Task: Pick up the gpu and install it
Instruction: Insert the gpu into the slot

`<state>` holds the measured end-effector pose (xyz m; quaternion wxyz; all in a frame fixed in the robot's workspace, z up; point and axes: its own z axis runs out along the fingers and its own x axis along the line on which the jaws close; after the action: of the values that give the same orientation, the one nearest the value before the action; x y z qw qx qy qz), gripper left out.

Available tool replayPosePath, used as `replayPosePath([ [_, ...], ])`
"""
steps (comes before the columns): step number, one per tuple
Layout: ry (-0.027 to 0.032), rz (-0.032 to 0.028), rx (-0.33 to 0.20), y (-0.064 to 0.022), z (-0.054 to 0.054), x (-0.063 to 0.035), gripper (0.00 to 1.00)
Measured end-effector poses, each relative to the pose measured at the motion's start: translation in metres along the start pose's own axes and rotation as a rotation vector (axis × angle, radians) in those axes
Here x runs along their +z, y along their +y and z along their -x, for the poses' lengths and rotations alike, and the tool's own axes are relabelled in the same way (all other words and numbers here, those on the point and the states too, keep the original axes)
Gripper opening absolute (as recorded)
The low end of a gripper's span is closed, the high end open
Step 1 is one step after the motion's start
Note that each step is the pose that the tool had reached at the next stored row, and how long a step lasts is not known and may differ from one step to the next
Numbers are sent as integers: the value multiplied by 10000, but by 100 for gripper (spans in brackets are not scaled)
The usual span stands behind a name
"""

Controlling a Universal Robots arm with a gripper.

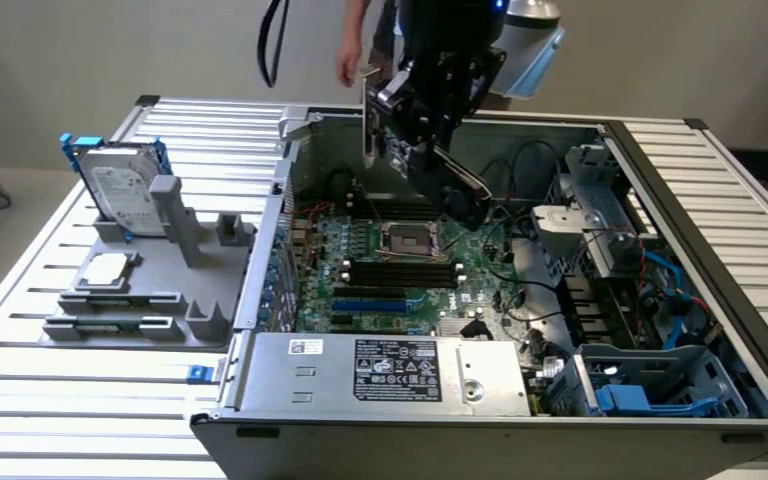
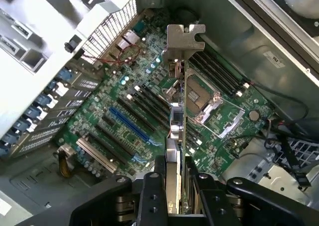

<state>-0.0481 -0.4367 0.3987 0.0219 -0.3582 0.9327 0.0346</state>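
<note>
Wrist view: gpu (image 2: 178, 122) edge-on, seemingly between the jaws

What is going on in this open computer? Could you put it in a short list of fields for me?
gripper: the gripper, closed on the gpu
card pose: seen edge-on from the wrist, silver bracket at the far end from the gripper
card location: held above the motherboard inside the computer case, not seated in a slot
case state: side open, lying flat
beside the case: hard drive upright in a grey stand, on the exterior view's left
background: a person's hand behind the case
</note>
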Motion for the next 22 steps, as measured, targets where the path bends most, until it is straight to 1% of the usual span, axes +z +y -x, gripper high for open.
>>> replayPosePath([
  [2, -10, -1, -368, -1, 0, 11, 26],
  [12, 10, 57, -2193, -3, -5, 69, 26],
  [15, 23, 85, -2733, -4, -6, 87, 26],
  [22, 77, 172, -4004, -7, -9, 132, 26],
])
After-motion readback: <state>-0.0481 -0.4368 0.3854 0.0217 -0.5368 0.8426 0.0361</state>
